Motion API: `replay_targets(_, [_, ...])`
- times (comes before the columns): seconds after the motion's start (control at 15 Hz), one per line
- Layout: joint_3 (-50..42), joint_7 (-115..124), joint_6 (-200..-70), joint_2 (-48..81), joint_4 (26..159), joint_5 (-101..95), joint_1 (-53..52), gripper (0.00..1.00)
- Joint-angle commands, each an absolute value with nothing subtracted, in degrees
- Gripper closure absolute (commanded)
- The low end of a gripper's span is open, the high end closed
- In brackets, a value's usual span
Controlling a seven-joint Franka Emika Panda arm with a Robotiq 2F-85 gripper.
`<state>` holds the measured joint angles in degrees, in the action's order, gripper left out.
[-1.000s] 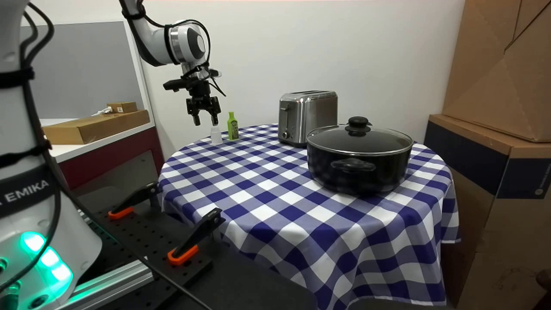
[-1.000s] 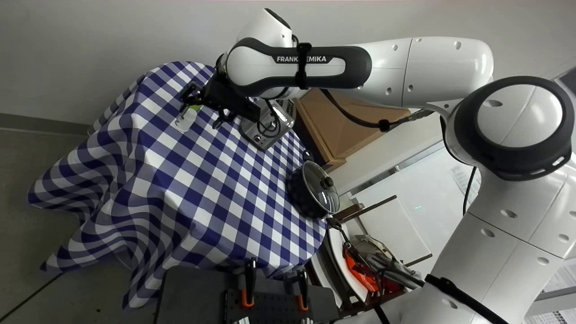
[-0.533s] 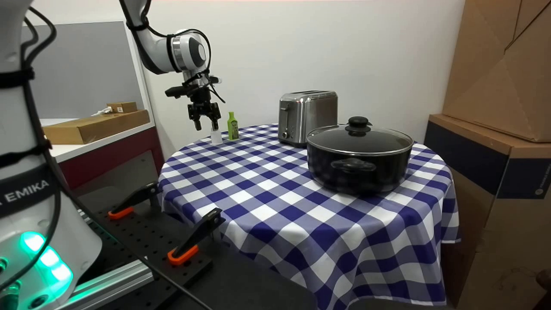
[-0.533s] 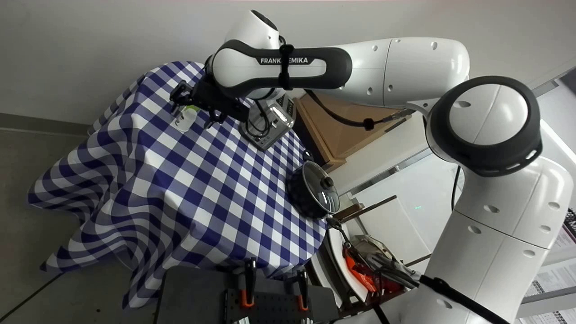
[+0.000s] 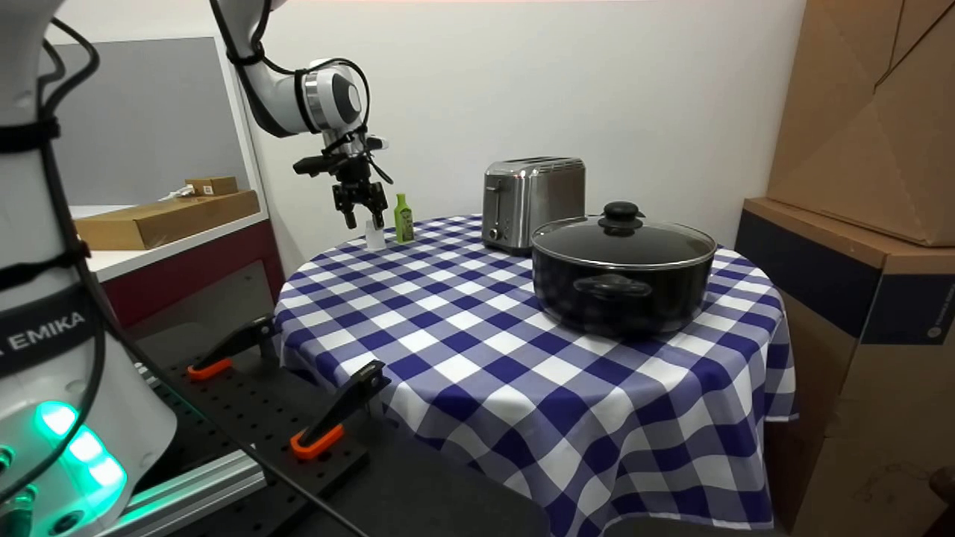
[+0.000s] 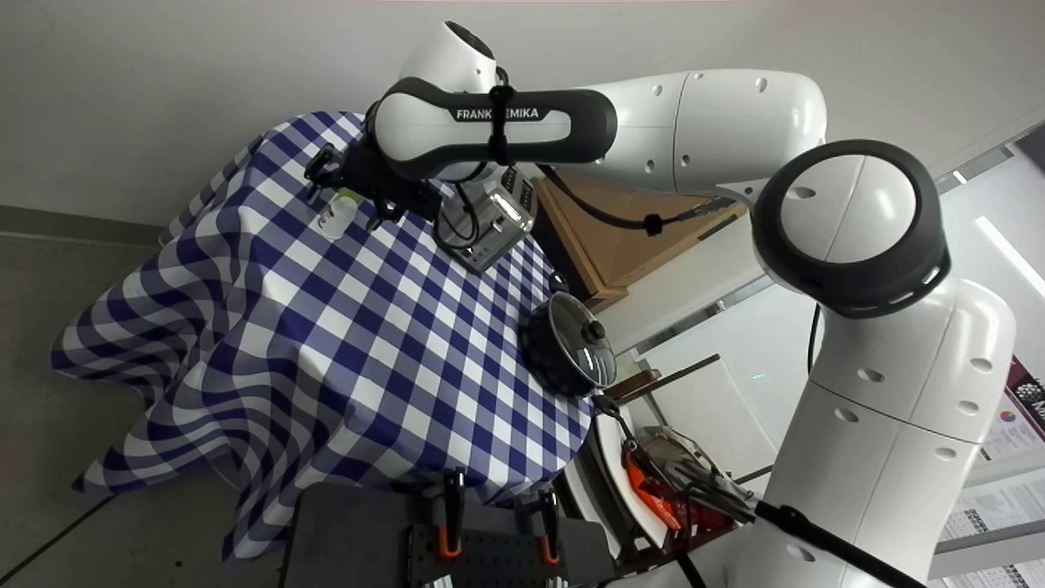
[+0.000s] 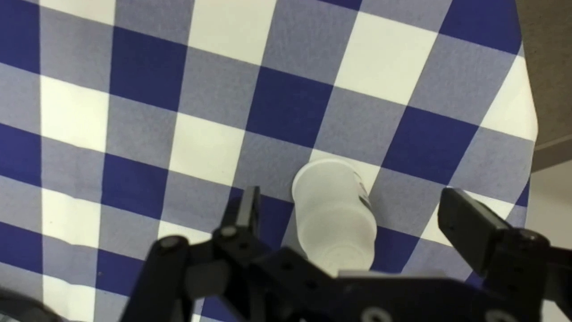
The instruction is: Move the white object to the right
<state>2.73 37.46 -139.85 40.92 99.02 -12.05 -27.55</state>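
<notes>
In an exterior view, a white Franka arm [image 5: 321, 97] hangs at the upper left, its black gripper [image 5: 365, 223] pointing down at the far left part of a blue-and-white checked tablecloth [image 5: 462, 321]. There the small white bottle-shaped object [image 5: 375, 239] stands upright, its top overlapped by the tip of the gripper's right-hand finger. A slim green bottle [image 5: 404, 226] stands just to its right; farther along come a silver toaster [image 5: 533, 205], near the centre, and a black pot [image 5: 623, 294] with a glass lid. Cardboard boxes [image 5: 865, 127] fill the right edge; two black-and-orange clamps [image 5: 337, 414] sit at lower left. In an exterior view with a slanted scene, the arm crosses the top and the gripper is at upper left, partly hiding the white object [image 6: 336, 219] and the green bottle [image 6: 349, 197] close behind it. A cable loops over part of the toaster [image 6: 500, 222]. In the wrist view, the gripper's two fingers [image 7: 469, 228] are spread wide at the bottom. The white object stands in the gap, apart from both and nearer the left one; nothing is gripped. Brown floor [image 7: 545, 58] shows at upper right.
</notes>
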Motion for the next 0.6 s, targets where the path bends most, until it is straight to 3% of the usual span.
replay_targets(0.0, [1.19,39.53,-140.84,42.59,96.99,-11.84,-28.97,0.00])
replay_targets(0.07, [1.06,39.86,-140.94,42.67,96.98,-11.90,-29.07,0.25])
replay_targets(0.27, [0.84,40.61,-141.26,42.96,96.78,-11.93,-29.29,0.40])
replay_targets(0.53, [0.33,41.41,-141.92,43.02,96.82,-12.08,-29.43,0.71])
